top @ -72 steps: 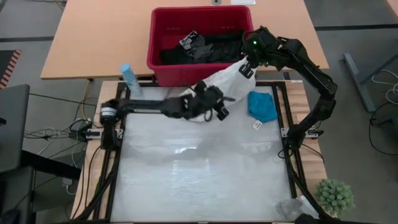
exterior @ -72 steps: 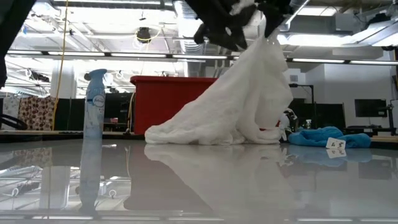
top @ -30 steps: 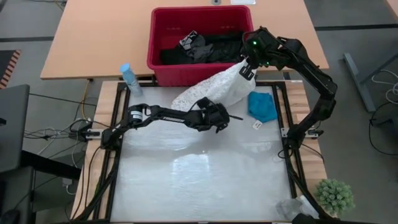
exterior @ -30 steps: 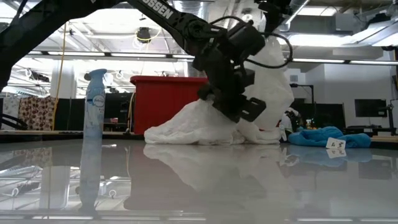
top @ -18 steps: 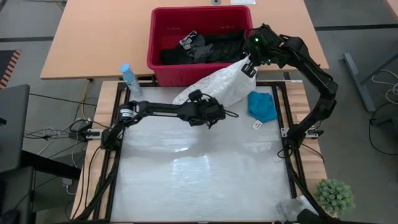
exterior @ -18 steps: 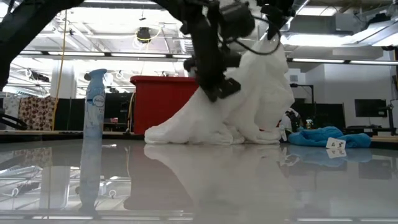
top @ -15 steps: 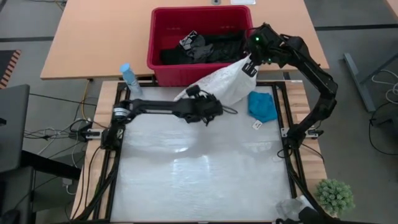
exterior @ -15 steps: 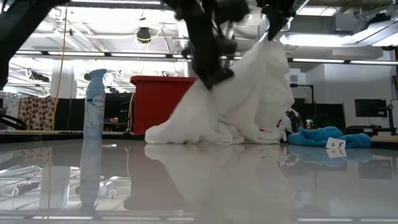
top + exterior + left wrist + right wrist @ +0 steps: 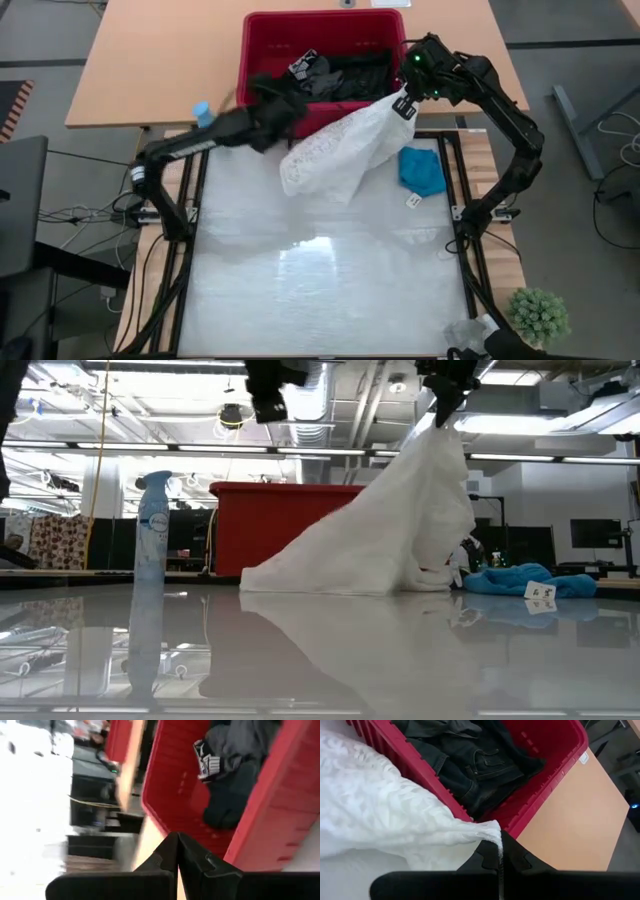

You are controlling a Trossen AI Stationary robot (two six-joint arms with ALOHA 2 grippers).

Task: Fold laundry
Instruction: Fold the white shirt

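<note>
The bench [image 9: 320, 300] surface nearest you is bare; use this area as the folding zone.

The white garment [image 9: 335, 150] lies at the far half of the bench, just in front of the red basket [image 9: 262, 110]. One corner is lifted; the rest drapes down in a slope and trails on the bench surface. The small teal garment [image 9: 422, 170] lies just beside it on the right, apart from it. A spray bottle [image 9: 152, 525] stands at the far left edge.

The right claw [image 9: 402, 108] is clenched on the raised corner of the white garment, above the basket's near right corner. The right wrist view shows cloth pinched between its closed fingers.

The left claw [image 9: 268, 98] is clenched and carries nothing. It sits over the basket's near left rim, clear of the white garment. The dark clothes [image 9: 465, 755] lie in the basket beyond it.

Recommended procedure for this step:

1. Keep the right claw's pinch firm; a thin corner hold is likely to slip under a sharp pull.
2. Open the left claw and bring it to the free edge on the garment's left side.
3. Grasp a single layer at a corner, not a bunched fold.
4. Draw both corners apart, then toward the bare near area, so the cloth lands flat.
5. Avoid dragging the hem across the teal garment or snagging it on the basket rim.
</note>
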